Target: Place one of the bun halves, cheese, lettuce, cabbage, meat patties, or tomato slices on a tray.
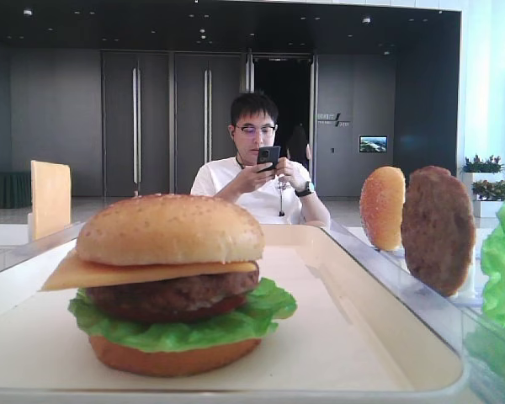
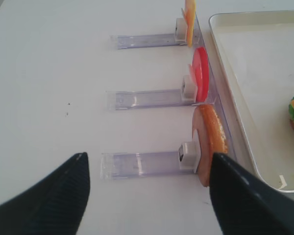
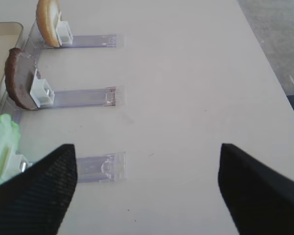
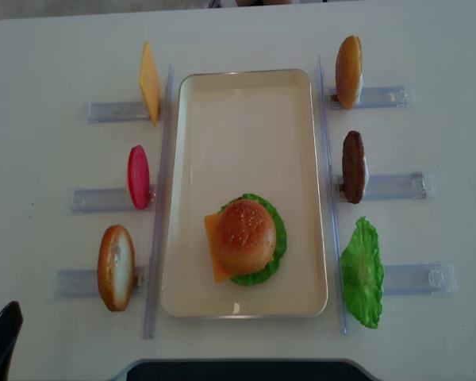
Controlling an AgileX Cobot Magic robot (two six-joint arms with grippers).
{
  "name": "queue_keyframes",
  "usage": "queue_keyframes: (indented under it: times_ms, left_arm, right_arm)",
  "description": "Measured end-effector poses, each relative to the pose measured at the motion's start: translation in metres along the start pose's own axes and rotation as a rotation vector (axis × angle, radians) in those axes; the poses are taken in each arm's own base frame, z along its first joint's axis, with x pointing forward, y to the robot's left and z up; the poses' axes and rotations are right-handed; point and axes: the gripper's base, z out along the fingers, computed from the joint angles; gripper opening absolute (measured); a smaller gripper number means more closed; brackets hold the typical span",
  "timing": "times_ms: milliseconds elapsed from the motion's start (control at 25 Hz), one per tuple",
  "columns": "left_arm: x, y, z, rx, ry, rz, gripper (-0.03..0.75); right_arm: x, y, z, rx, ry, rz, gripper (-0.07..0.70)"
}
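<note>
Right up close, the left gripper (image 2: 147, 196) hangs over bare table (image 2: 49, 73) with its jaws spread wide and nothing between them. Just beyond its fingertips, a smooth orange bun (image 2: 210, 142) stands on edge in a clear holder (image 2: 142, 164). Past that comes a red tomato slice (image 2: 201, 73), then a cheese slice (image 2: 189, 14), each upright in its own holder. The tray (image 2: 235, 73) runs alongside them on the right.

Over on the other side, the right gripper (image 3: 147, 186) is parted just as wide, also holding nothing. A lettuce leaf (image 3: 2, 142) sits at its left finger (image 3: 44, 191). Farther on, a spare patty (image 3: 17, 78) stands upright, and beyond it a seeded bun half (image 3: 48, 19) on edge.

Now the top view: the tray sits in the middle of the table, rim lined by clear rails. On its near half stands a stacked burger (image 4: 244, 240), with the seeded top bun (image 4: 244, 234) crowning it. From the low camera you can read the layers. Dome on top, cheese poking out to the left, patty under it, lettuce frill below, bottom bun touching the tray. The far half of the tray is bare.

Way back behind the table, a man (image 1: 257, 168) in a white shirt looks at his phone (image 1: 268, 155).
</note>
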Motion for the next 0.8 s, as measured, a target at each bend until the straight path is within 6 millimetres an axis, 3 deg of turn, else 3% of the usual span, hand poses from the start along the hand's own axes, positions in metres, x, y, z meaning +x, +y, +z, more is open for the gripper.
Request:
queue_keyframes:
  times_ms: [800]
  left_arm:
    - [0.0,0.0,0.0,0.0,0.0,0.0,0.58]
  right_arm:
    - [0.0,0.0,0.0,0.0,0.0,0.0,0.587]
